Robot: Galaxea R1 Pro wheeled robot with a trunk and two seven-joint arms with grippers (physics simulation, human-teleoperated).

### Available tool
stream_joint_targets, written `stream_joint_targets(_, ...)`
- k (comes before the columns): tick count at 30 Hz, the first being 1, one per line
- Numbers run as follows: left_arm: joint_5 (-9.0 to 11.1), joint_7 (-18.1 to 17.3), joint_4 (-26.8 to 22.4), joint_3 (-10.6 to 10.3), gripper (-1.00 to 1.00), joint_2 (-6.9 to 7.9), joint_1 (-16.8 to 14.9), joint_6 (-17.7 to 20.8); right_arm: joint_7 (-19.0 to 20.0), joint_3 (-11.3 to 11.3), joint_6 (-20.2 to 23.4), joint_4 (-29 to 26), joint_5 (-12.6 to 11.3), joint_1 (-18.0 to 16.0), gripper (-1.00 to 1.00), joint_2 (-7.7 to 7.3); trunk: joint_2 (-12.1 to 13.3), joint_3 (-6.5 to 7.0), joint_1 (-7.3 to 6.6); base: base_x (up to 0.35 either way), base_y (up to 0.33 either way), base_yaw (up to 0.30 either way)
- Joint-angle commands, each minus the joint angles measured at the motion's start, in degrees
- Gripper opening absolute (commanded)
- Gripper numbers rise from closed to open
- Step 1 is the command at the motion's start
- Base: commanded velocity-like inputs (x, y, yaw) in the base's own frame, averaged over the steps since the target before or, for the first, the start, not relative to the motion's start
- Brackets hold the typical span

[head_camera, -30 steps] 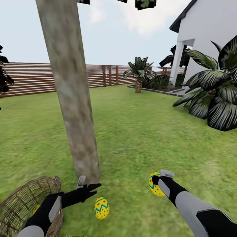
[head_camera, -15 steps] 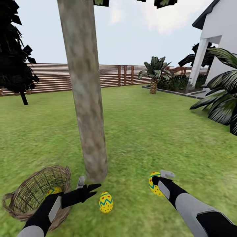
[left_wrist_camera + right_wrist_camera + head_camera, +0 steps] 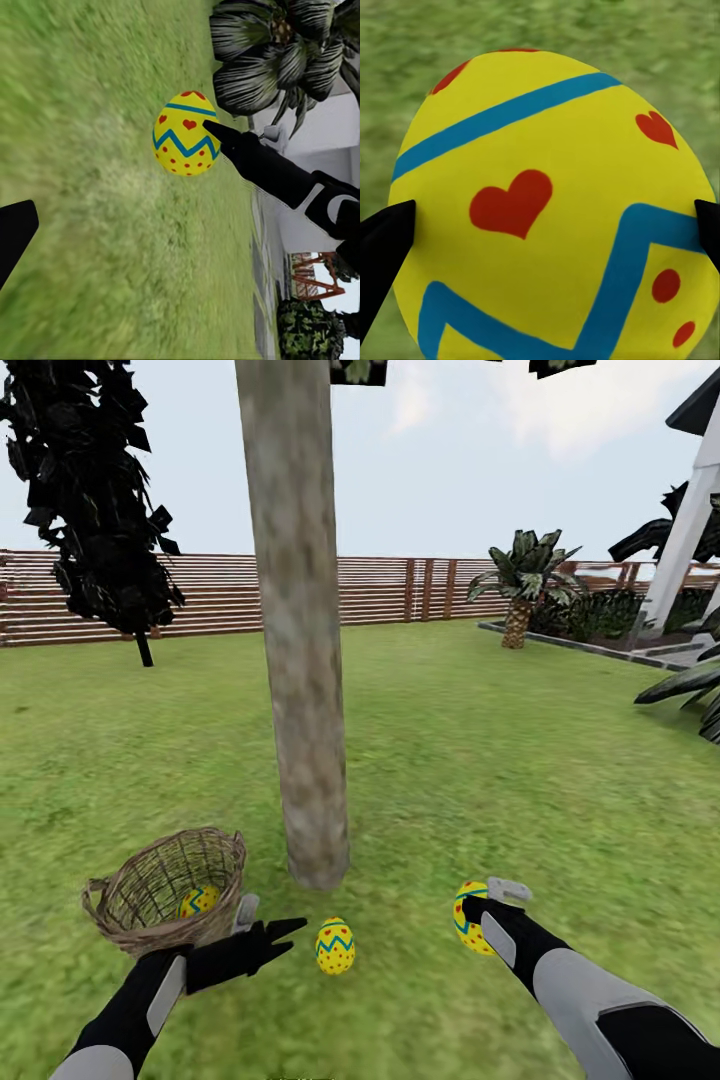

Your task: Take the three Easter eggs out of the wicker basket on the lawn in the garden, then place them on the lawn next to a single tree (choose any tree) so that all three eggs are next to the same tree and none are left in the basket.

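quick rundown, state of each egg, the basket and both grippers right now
yellow egg with blue zigzag on the grass: lying free near the pale tree trunk
yellow egg in the right gripper: held off the grass
yellow egg in the basket: not yet taken out
brown wicker basket: upright, holds one egg
right gripper: shut on an egg
left gripper: open, holding nothing

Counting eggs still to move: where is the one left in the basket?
In the head view, one Easter egg lies inside the wicker basket on the lawn, left of the tree trunk, just beyond the left end effector.
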Motion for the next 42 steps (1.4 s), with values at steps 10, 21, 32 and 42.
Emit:
stream_joint_targets(10,0.27,-0.15,0.01,0.11,1.0,-0.02,-0.05,0.36,-0.31,0.58,0.42,-0.18,-0.31,0.02,-1.0,-0.06,-0.02,-0.05,-0.01,0.0,-0.334,0.294)
stream_joint_targets(21,0.48,-0.23,0.01,0.29,1.0,0.15,-0.05,0.36,-0.3,0.86,0.65,0.88,0.19,0.02,-1.0,3.55,-0.02,-0.05,-0.01,0.161,-0.283,0.294)
stream_joint_targets(32,0.57,-0.23,0.01,0.3,1.0,0.16,-0.05,0.28,-0.31,0.84,0.5,0.87,0.31,0.02,-1.0,4.86,-0.02,-0.05,-0.01,0.242,-0.242,0.294)
stream_joint_targets(42,0.57,-0.31,0.1,0.29,1.0,0.14,-0.05,0.29,0.06,0.84,0.45,0.87,0.27,0.02,-1.0,5.0,-0.02,-0.05,-0.01,0.102,-0.098,0.172)
